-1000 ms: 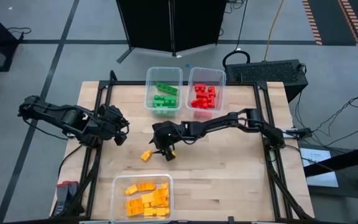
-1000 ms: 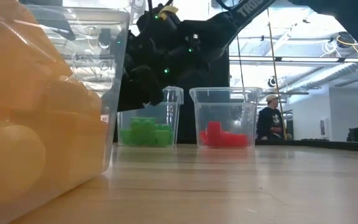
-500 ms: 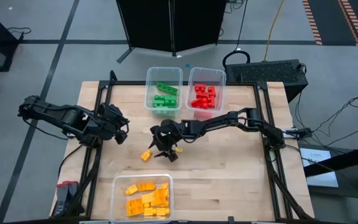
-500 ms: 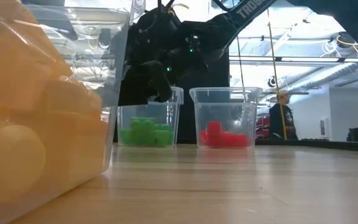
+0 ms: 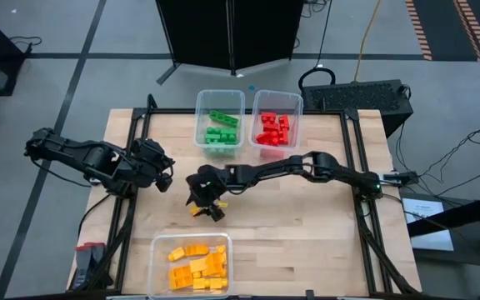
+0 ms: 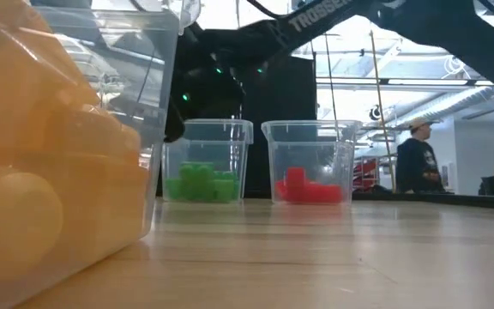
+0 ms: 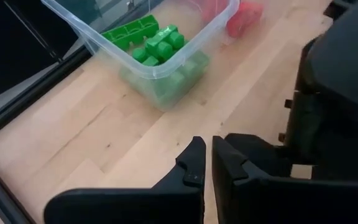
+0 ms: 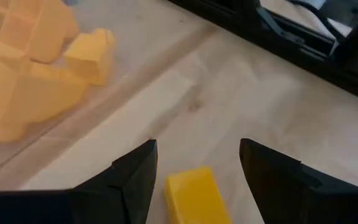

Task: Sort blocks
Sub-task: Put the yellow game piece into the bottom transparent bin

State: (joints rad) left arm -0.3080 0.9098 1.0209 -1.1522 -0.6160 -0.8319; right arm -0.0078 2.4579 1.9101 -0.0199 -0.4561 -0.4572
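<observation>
Shifting our right end effector (image 5: 206, 206) leftward | now open astride lone yellow brick (image 8: 193, 196) on tabletop (image 5: 307, 233) | grasp next; left end effector (image 7: 207, 167) closed, idle

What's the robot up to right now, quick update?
Right gripper open, straddling a loose yellow block on the table. Left gripper shut, parked at the table's left edge. Yellow tub close by; nothing blocking.

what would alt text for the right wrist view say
The right pincer is open over the wooden table, a loose yellow block lying between its fingers. Beyond it, more yellow blocks sit inside a clear tub.
</observation>
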